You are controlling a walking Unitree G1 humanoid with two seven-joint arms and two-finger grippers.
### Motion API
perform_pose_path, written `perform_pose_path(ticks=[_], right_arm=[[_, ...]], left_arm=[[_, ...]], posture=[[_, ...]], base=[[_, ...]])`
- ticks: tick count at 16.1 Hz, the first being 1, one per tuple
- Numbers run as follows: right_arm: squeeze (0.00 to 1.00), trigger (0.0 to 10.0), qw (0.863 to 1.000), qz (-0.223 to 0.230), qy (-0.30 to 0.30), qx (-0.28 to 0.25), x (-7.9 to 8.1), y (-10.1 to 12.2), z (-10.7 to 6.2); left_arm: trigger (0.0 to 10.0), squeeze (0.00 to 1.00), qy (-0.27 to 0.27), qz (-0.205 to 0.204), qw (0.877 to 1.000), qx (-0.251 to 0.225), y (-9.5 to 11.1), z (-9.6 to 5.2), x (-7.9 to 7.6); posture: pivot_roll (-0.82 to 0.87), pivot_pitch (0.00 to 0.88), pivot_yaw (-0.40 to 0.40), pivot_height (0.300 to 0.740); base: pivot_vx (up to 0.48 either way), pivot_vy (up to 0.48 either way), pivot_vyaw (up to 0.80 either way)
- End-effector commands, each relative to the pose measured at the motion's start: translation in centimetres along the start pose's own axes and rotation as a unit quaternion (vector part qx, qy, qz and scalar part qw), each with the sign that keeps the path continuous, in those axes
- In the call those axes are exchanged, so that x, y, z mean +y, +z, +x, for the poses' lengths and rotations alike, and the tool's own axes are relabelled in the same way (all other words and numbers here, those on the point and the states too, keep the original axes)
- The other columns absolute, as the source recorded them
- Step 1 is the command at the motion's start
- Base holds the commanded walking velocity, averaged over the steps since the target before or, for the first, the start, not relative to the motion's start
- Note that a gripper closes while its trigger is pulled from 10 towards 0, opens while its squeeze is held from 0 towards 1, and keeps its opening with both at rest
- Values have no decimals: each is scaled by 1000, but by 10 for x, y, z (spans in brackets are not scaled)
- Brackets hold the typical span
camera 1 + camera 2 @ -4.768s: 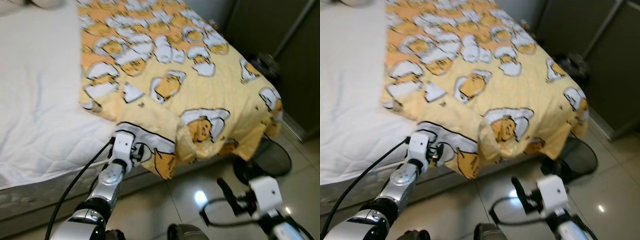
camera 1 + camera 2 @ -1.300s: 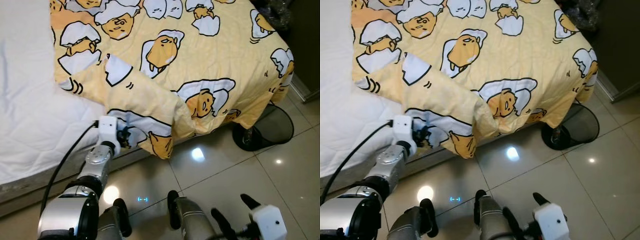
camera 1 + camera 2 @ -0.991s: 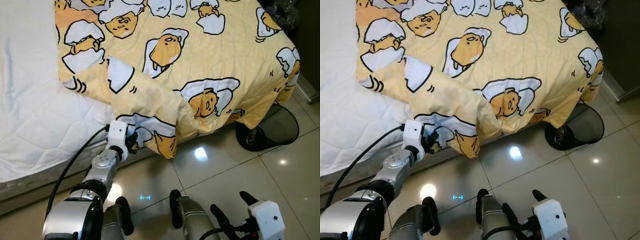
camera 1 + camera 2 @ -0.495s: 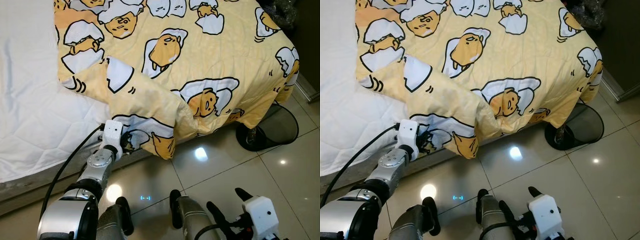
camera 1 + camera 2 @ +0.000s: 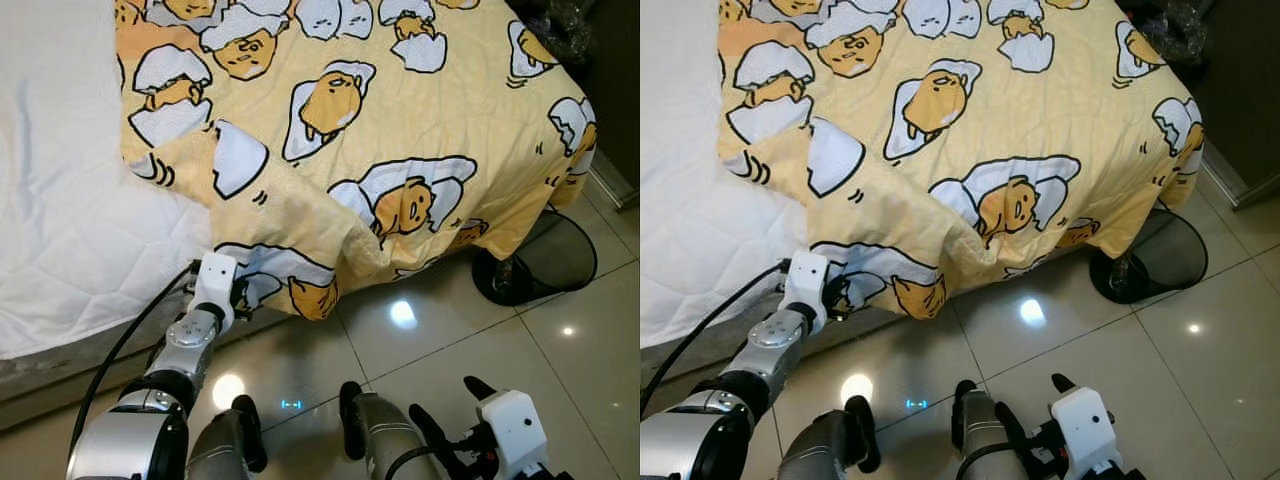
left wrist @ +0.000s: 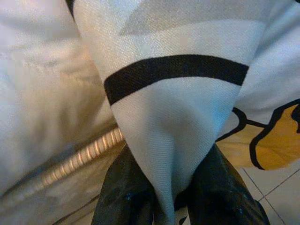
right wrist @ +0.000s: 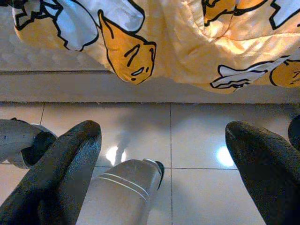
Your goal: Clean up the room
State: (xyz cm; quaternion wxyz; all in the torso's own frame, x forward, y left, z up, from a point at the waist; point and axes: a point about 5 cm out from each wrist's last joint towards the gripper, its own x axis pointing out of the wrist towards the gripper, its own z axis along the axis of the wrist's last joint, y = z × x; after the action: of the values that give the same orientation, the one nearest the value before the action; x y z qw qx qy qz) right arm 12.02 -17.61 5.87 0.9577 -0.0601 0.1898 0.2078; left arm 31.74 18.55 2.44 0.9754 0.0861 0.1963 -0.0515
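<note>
A yellow blanket printed with cartoon egg figures covers the right part of a bed and hangs over its near edge. My left gripper is shut on a hanging corner of that blanket at the bed's side, the cloth pinched between its black fingers. My right gripper is open, low over the tiled floor at the lower right, with nothing between its fingers.
The white quilted mattress lies bare on the left. A black mesh waste bin stands on the glossy tiles by the bed's right corner. A dark cabinet rises at the right. My own legs show below.
The raised fold of blanket near my left gripper is still bunched up. The left gripper has shifted slightly left and lower, still pinching the corner.
</note>
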Motion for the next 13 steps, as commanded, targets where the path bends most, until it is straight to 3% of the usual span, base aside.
perform_pose_path(ticks=[1, 4, 9, 10, 11, 12, 13], right_arm=[[188, 10000, 1000, 1, 10, 19, 2, -8, -5], [184, 10000, 999, 1, 22, 29, 3, -13, -5], [180, 10000, 999, -2, 36, 36, 3, -15, -6], [180, 10000, 999, -2, 38, 37, 3, -15, -5], [180, 10000, 998, -4, 42, 40, 2, -16, -3], [184, 10000, 998, -5, 44, 41, 2, -17, -1], [180, 10000, 998, -7, 46, 38, 1, -16, 3]], left_arm=[[10000, 0, -2, -3, 1000, 31, -18, -6, -3], [10000, 0, -12, -6, 999, 47, -29, -9, -11], [10000, 0, -37, 20, 996, 75, -44, -15, -23], [10000, 0, -47, 27, 994, 93, -51, -17, -29], [10000, 0, -86, 27, 989, 120, -64, -23, -48], [10000, 1000, -105, 11, 987, 122, -68, -26, -58], [10000, 1000, -95, 30, 986, 133, -72, -27, -63]], posture=[[-393, 244, -48, 740], [-394, 249, -51, 740], [-394, 253, -55, 740], [-391, 255, -55, 740], [-384, 254, -57, 740], [-380, 254, -59, 740], [-383, 247, -60, 740]], base=[[-480, 0, 0], [-480, 0, 0], [0, 0, 0], [0, 0, 0], [0, 0, 0], [0, 0, 0], [0, 0, 0]])
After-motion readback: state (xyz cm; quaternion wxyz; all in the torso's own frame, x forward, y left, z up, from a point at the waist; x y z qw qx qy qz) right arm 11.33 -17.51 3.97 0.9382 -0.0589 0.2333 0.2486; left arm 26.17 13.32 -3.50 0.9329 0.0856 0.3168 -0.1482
